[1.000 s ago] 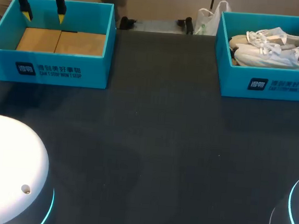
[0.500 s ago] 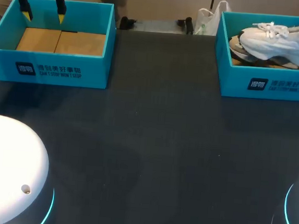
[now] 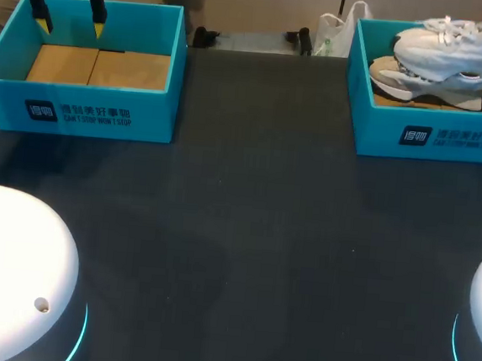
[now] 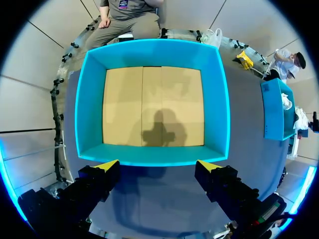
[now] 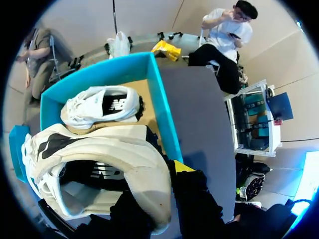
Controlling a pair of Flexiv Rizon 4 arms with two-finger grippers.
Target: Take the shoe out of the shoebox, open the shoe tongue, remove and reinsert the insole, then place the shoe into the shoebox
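Shoe (image 3: 456, 43) hangs above right shoebox (image 3: 431, 134), clear of rim, heel end pinched in my right gripper (image 5: 170, 169). One yellow tip shows outside heel, other likely hidden inside collar. Heel grip, I judge, keeps top of shoe free for later work. Second shoe (image 3: 406, 79) lies in box below. My left gripper (image 3: 70, 20) spread wide, empty, parked over left shoebox (image 3: 78, 107), out of way.
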